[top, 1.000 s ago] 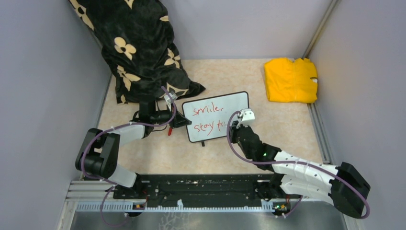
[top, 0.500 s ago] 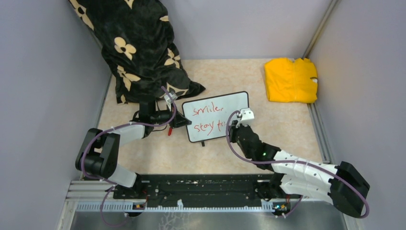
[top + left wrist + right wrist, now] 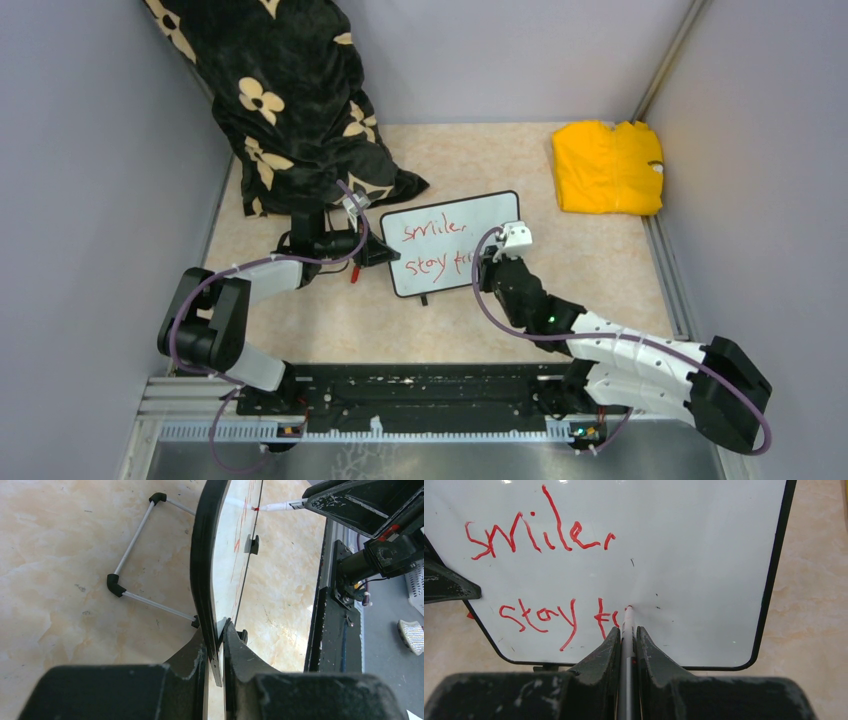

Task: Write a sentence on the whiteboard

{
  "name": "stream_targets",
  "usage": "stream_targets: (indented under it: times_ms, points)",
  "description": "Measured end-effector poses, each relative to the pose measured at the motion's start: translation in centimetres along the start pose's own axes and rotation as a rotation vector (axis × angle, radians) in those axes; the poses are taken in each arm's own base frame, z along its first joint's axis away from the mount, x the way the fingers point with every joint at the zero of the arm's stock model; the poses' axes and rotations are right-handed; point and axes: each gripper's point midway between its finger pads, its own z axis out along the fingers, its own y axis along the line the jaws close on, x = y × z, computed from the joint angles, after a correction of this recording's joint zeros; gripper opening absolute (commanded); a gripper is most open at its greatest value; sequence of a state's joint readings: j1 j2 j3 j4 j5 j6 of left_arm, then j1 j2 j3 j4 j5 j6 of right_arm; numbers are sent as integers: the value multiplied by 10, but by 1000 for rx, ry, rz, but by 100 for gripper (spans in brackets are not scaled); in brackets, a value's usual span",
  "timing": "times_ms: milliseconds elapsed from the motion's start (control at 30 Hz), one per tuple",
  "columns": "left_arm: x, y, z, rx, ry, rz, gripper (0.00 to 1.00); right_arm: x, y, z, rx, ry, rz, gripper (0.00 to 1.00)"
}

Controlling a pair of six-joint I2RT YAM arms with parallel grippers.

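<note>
The whiteboard rests on the table. The left gripper pinches its left frame edge. The right gripper is clamped on the marker, with the tip touching the board at the end of line 2 of the sentence. The board is judged light, thin, stiff and slick-faced, so grip it by the frame only and write with moderate pressure.

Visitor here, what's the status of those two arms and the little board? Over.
Left gripper shut on whiteboard edge. Right gripper shut on marker, tip on board. Sentence unfinished, second line partway. Nothing in the way.
</note>
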State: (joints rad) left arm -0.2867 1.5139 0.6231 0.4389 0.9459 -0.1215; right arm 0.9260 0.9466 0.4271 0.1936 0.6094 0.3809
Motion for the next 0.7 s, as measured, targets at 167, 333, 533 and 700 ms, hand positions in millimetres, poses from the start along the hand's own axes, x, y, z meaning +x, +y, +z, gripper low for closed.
stream_targets:
  times_ms: [167, 333, 533, 700]
  points:
    - [0, 0, 0, 0, 0, 0, 0, -1, -3, 0, 13, -4, -3, 0]
    - [0, 0, 0, 0, 0, 0, 0, -1, -5, 0, 23, -7, -4, 0]
    - [0, 0, 0, 0, 0, 0, 0, 0, -6, 0, 29, -3, -8, 0]
    - [0, 0, 0, 0, 0, 0, 0, 0, -8, -2, 33, 3, -12, 0]
